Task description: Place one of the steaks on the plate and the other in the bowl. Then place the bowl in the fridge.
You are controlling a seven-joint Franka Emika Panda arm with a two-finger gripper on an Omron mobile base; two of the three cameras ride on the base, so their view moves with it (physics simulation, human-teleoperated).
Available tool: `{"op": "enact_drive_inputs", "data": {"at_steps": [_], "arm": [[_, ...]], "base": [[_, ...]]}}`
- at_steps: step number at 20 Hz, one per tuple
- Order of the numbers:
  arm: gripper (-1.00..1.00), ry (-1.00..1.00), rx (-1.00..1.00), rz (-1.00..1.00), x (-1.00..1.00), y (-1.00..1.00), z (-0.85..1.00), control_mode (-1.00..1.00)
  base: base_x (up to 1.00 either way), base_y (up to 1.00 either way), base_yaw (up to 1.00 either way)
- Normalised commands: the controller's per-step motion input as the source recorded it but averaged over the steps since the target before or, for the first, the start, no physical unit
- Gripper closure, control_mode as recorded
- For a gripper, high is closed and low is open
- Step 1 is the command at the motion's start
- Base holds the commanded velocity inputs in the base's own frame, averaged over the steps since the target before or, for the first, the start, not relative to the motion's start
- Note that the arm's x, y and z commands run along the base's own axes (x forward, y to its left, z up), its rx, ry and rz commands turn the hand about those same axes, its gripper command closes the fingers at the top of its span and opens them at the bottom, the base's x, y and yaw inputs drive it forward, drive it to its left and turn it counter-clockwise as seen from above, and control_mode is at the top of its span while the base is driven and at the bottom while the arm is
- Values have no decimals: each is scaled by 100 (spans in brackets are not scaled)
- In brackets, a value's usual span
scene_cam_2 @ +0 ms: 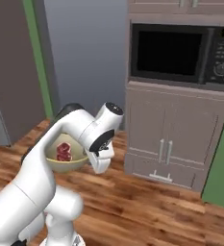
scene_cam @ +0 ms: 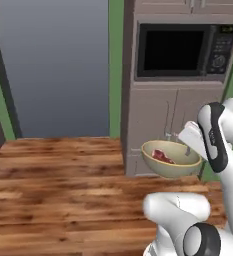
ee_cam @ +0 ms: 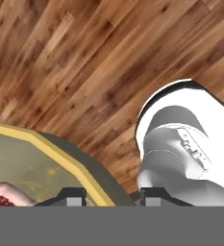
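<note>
Left base view: I am seeing the tan-yellow bowl (scene_cam: 170, 159) being carried in the air above the wood floor (scene_cam: 58, 190), in front of the beige cabinet (scene_cam: 160, 120) that houses the black microwave (scene_cam: 185, 50). The red steak (scene_cam: 163, 156) is lying inside the bowl. The gripper (scene_cam: 192, 146) is meeting the bowl's right rim, though the wrist is hiding the tips here.

Right base view: I am looking past the white arm at the same bowl (scene_cam_2: 65, 162), which is sitting partly behind the forearm, with the steak (scene_cam_2: 64, 152) resting in its hollow (streaked deep red). The hand is hanging just right of the bowl. The cabinet (scene_cam_2: 176, 139) with its microwave (scene_cam_2: 180, 53) is standing well beyond.

Hand view: I am seeing the two fingers (ee_cam: 72, 198) straddling the bowl's yellow rim (ee_cam: 65, 156), one tip inside and one outside, clamped on the wall. A corner of the steak (ee_cam: 3, 196) is showing inside. The plank floor (ee_cam: 84, 67) is lying far below.
</note>
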Motion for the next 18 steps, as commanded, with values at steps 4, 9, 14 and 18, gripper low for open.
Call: {"op": "enact_drive_inputs", "data": {"at_steps": [4,9,14,18], "arm": [[100,0,0,0,0,0,0,100],[100,0,0,0,0,0,0,100],[100,0,0,0,0,0,0,100],[100,0,0,0,0,0,0,100]], "base": [[35,37,86],[77,1,73],[69,6,82],[47,21,79]]}}
